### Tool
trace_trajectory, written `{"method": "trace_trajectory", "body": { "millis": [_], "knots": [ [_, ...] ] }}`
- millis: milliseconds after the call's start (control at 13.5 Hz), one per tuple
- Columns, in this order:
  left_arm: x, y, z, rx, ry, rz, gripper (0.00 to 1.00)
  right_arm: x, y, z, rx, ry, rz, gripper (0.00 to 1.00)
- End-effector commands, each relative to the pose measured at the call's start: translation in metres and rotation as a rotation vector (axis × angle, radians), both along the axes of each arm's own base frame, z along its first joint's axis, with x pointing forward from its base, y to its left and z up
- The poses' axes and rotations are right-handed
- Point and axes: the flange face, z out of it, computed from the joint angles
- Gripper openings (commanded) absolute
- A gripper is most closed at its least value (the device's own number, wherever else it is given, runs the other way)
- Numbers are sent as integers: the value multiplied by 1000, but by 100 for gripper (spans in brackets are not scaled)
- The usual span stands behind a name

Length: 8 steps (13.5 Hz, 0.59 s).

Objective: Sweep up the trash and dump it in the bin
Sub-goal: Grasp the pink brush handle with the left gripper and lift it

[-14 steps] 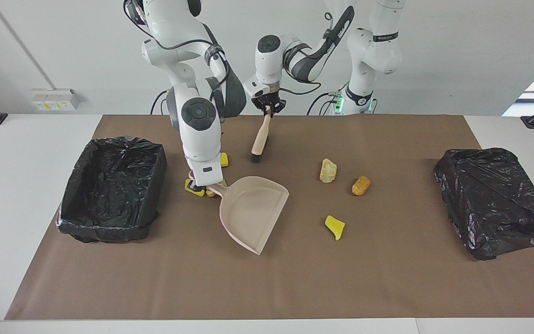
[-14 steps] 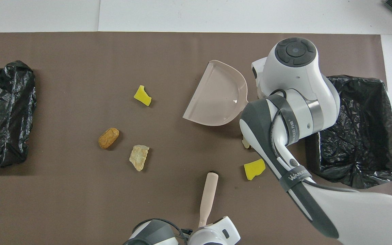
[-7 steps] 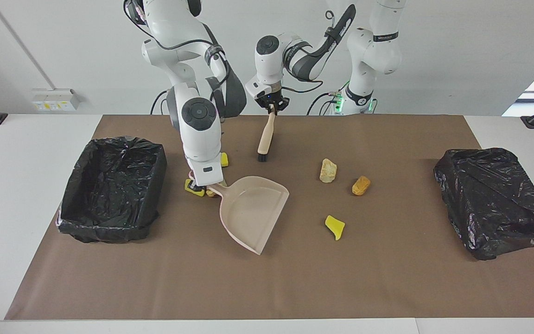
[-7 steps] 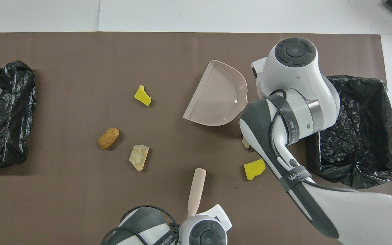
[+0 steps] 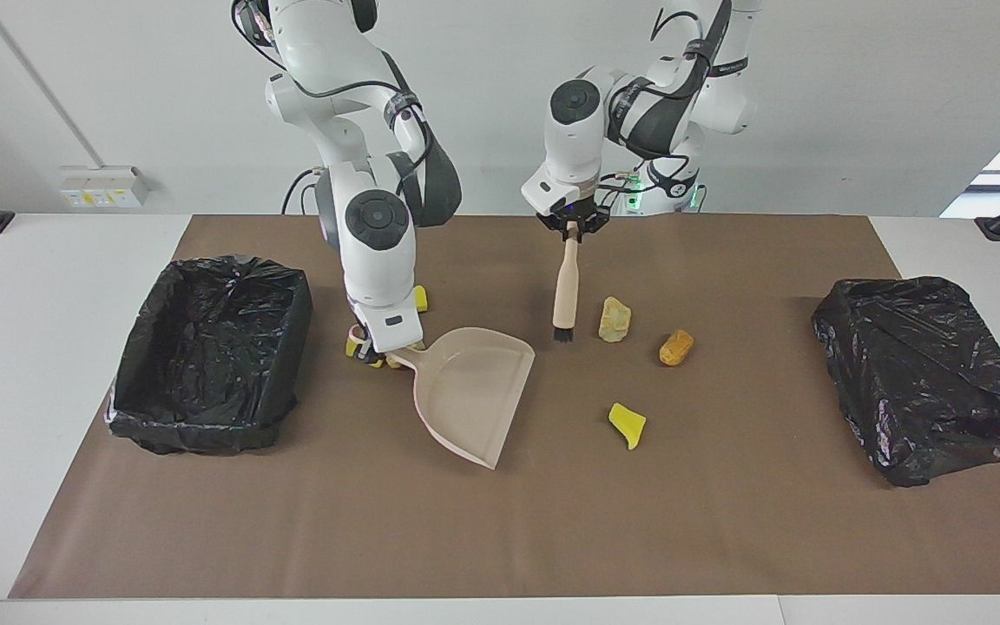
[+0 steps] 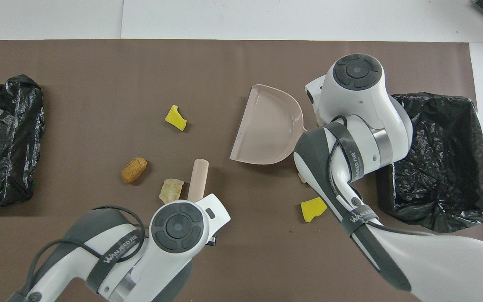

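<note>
The brown paper mat (image 5: pixel 726 521) covers most of the white table (image 5: pixel 31 365), with a plain white wall past my bases. Two black-plastic-lined bins sit on it: the open one (image 5: pixel 205 347) at my right arm's end, which shows no trash inside as far as I can see, and a second, collapsed one (image 5: pixel 925 373) at my left arm's end.

My right gripper (image 5: pixel 376 347) is clamped on the handle of the beige plastic dustpan (image 5: pixel 470 395), whose pan is empty. My left gripper (image 5: pixel 571 227) grips the top of the beige-handled, black-bristled brush (image 5: pixel 564 295), bristles down just beside a pale tan rock-like lump (image 5: pixel 614 319).

Nothing is swept or dumped yet, in my judgement. An orange-brown lump (image 5: pixel 676 347) and a yellow foam wedge (image 5: pixel 628 424) lie near the tan one. More yellow chunks (image 5: pixel 420 299) sit around my right gripper, partly hidden, so I cannot confirm the full count.
</note>
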Motion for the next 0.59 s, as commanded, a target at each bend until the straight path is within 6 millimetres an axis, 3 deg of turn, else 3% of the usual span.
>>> {"method": "trace_trajectory", "body": {
  "millis": [0,148,369,517],
  "knots": [
    [50,54,20,11,-34,4,0,-9,21,-8,-37,-12,143,0],
    [91,106,28,21,-66,28,0,-31,55,-24,-64,10,211,0],
    [125,174,24,3,-58,-10,0,-53,66,-33,-74,27,236,0],
    [136,223,14,-2,-43,-18,0,-76,66,-47,-56,3,245,0]
  ]
}}
